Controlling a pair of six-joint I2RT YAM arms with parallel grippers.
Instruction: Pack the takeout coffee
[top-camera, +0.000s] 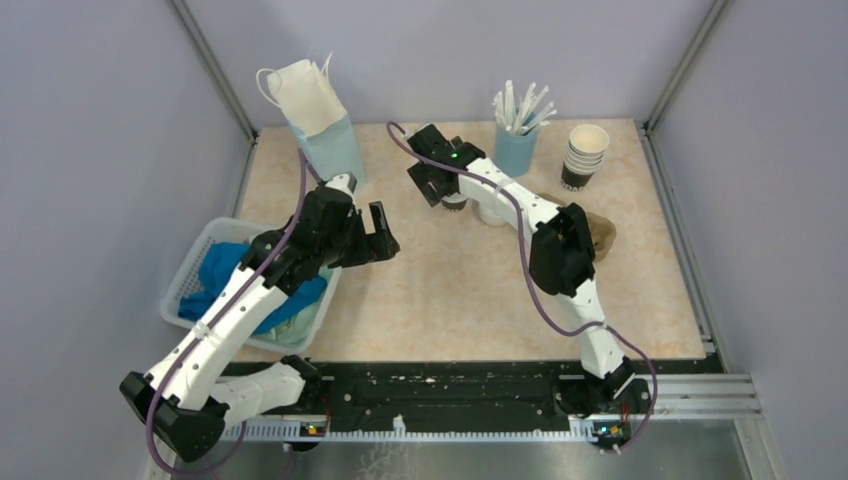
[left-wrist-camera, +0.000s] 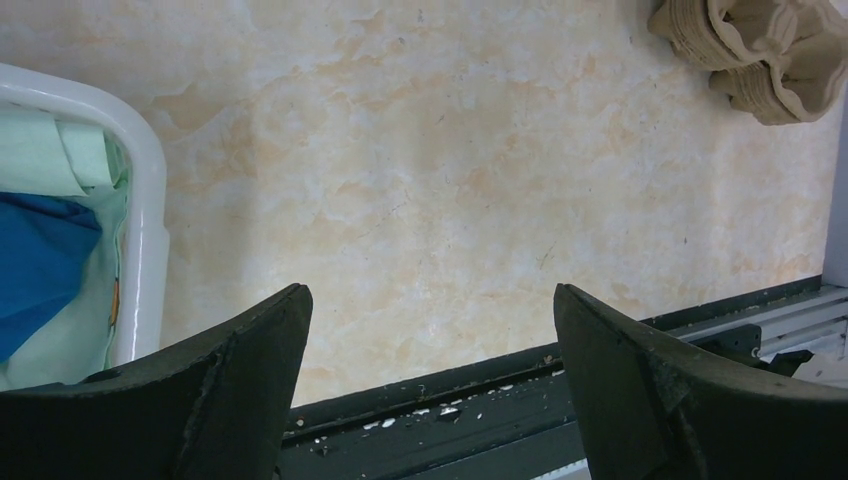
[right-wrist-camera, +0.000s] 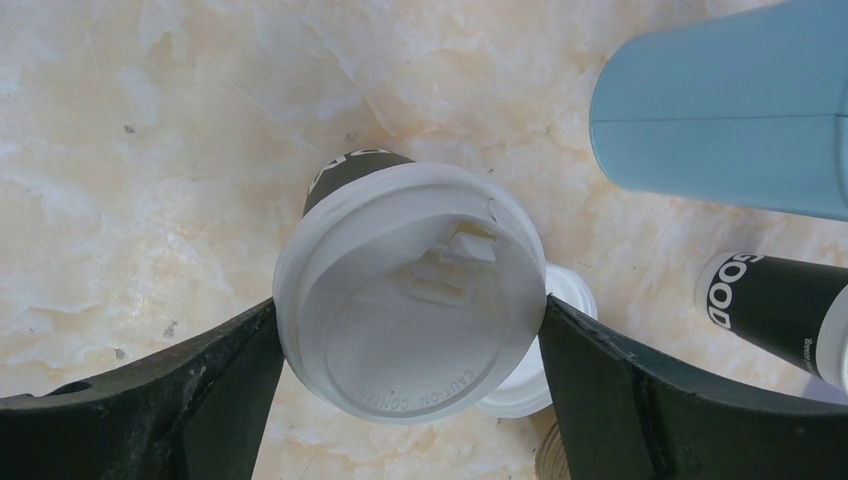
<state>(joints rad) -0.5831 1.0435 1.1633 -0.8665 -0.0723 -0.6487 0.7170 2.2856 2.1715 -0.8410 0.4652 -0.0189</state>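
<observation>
The takeout coffee (right-wrist-camera: 410, 300), a dark cup under a white dome lid, stands on the table at the back centre, mostly hidden under my right gripper in the top view (top-camera: 456, 204). My right gripper (right-wrist-camera: 408, 300) is open and straddles the cup at lid height, with a finger close on each side of the lid rim. My left gripper (left-wrist-camera: 430, 290) is open and empty, hovering over bare table left of centre (top-camera: 375, 235). A white and light blue paper bag (top-camera: 322, 120) stands at the back left.
A loose white lid (right-wrist-camera: 565, 350) lies just right of the cup. A blue cup of straws (top-camera: 515, 145), a stack of lidless cups (top-camera: 585, 155) and a brown cardboard carrier (top-camera: 600, 232) sit at the right. A white basket (top-camera: 200, 250) with cloths is at the left.
</observation>
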